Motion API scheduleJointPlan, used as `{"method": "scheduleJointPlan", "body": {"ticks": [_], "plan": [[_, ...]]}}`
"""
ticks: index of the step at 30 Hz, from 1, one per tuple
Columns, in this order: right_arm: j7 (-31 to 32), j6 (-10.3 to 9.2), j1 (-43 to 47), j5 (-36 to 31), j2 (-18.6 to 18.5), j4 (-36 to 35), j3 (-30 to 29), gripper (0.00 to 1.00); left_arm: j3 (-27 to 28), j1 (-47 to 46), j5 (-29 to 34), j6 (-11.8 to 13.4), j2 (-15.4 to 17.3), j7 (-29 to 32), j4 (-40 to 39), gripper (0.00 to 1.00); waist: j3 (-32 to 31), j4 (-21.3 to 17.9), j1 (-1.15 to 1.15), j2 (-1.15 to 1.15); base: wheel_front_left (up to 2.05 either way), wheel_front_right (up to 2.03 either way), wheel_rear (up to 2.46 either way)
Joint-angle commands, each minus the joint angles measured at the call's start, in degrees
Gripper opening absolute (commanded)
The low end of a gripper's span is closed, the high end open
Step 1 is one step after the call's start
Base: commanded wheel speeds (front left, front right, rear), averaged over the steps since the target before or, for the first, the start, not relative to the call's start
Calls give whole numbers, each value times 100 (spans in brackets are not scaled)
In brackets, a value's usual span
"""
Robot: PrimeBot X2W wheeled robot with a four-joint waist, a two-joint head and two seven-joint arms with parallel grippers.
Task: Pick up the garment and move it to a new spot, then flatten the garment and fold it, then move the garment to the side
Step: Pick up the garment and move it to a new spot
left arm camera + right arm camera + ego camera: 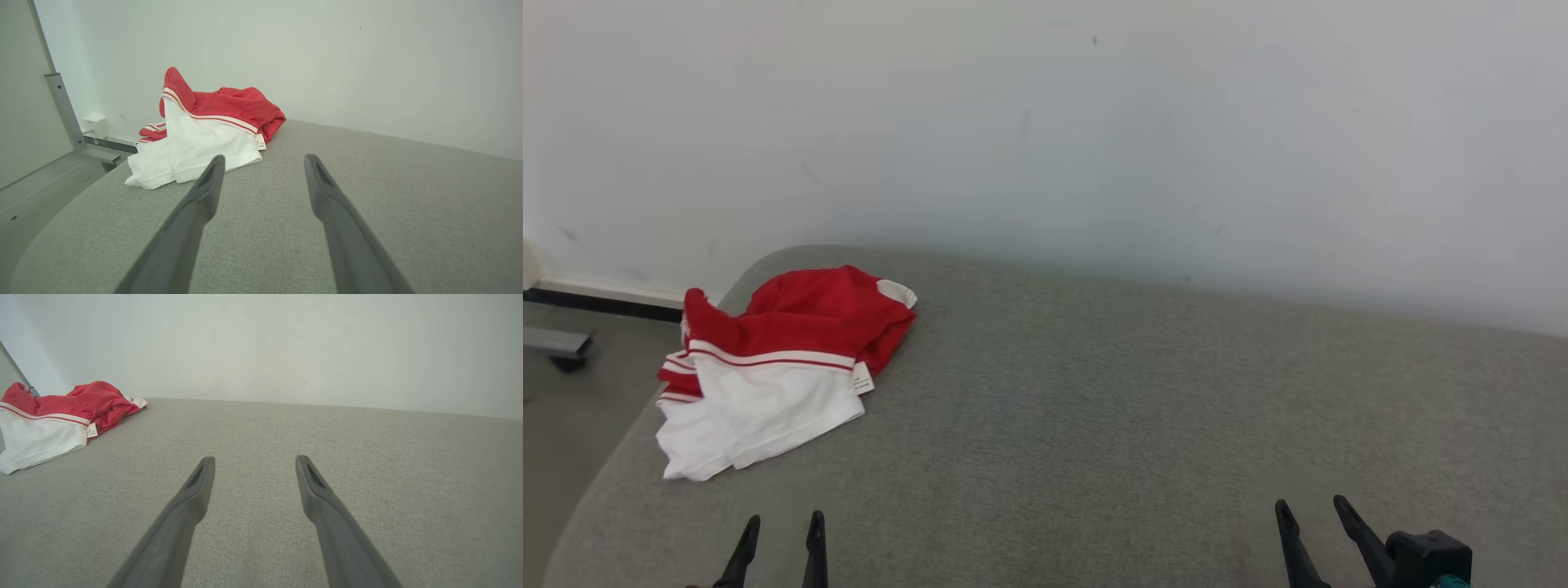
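Observation:
A red and white garment [772,371] lies crumpled near the far left corner of the grey cloth-covered table [1111,425]. Its white part faces me, the red part lies behind, and a small label hangs at its right edge. My left gripper [783,523] stands open low at the front left, short of the garment, nothing between its fingers. The left wrist view has the garment [204,130] just beyond the open fingers [212,175]. My right gripper [1311,508] stands open at the front right, far from the garment [53,420], over bare cloth.
A pale wall [1094,122] runs close behind the table. Left of the table the floor [572,408] drops away, with a grey metal frame leg [65,110] and a white wall socket [95,124] there. The table's left corner is rounded.

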Motion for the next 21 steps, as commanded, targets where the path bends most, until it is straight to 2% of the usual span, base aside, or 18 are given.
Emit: {"method": "scheduleJointPlan", "body": {"ticks": [1,9,21], "plan": [[-44,-12,-34,43,21,17,15,100,25,31,-26,10,25,-22,-5,100,-16,423,-1,0,0,0,0],[-199,-12,-123,60,88,177,107,100,135,47,-98,101,181,-13,-97,100,32,1152,-1,0,0,0,0],[-231,-12,-784,-34,-8,471,723,100,617,241,-319,360,175,-19,-475,100,362,1469,-1,0,0,0,0]]}}
